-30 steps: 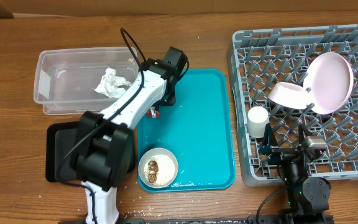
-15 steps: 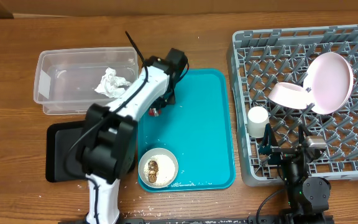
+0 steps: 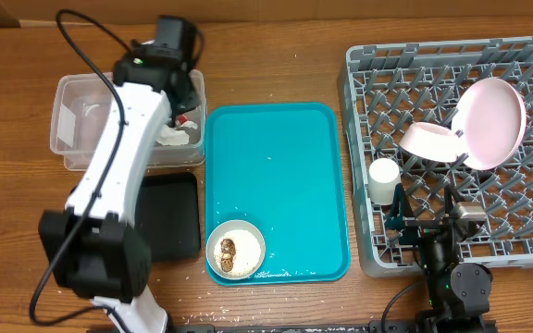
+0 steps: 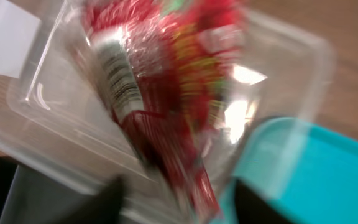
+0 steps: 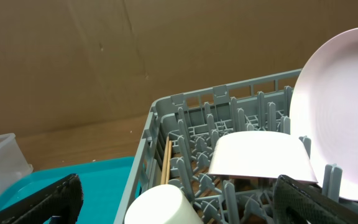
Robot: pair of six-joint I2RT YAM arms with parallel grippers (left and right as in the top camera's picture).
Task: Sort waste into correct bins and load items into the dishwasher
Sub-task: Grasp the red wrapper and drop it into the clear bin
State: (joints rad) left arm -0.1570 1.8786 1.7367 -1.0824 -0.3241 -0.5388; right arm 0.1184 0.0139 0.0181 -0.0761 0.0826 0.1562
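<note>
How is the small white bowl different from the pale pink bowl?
The small white bowl sits upright on the teal plastic tray; the pale pink bowl is tipped over in the grey plastic dish rack. The white bowl holds brown food scraps; no food shows on the pink bowl. Both are round.

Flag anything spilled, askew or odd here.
White crumbs lie spilled on the teal tray, along its near edge beside the bowl of scraps. Nothing else stands out.
</note>
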